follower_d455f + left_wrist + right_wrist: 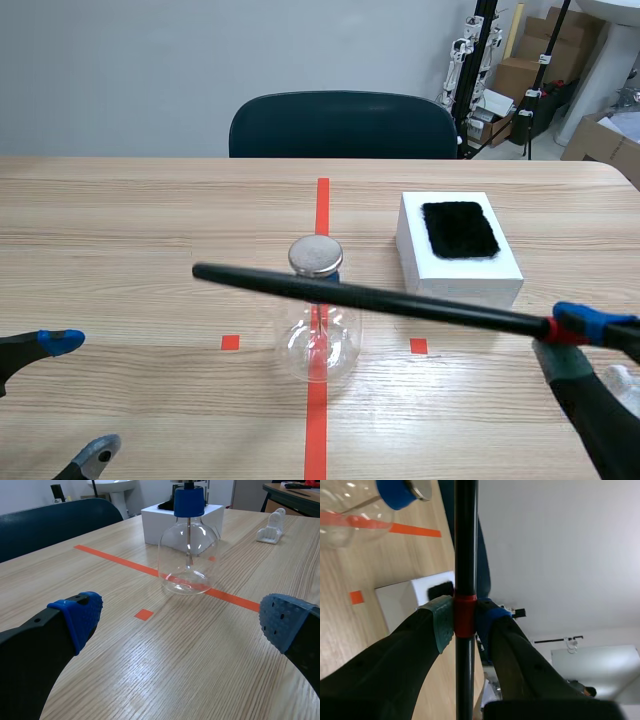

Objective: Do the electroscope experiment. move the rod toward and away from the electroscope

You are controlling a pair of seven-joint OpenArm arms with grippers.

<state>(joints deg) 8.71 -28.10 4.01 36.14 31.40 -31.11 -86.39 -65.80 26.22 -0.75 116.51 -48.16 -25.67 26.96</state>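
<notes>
Wooden table below, right claw clamps rod reaching past electroscope.

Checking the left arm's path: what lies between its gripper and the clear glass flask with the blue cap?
Only bare wooden table with a small orange tape square, shown in the left wrist view between left gripper and flask.

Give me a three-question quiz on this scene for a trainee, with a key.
1. True or false: the right gripper is shut on the black rod.
2. The black cloth lies on: A) a white box, B) a plate, C) a book.
3. Fill in: the left gripper, facing the glass flask, is ____ (open or shut).
Key: 1 true; 2 A; 3 open.
</notes>
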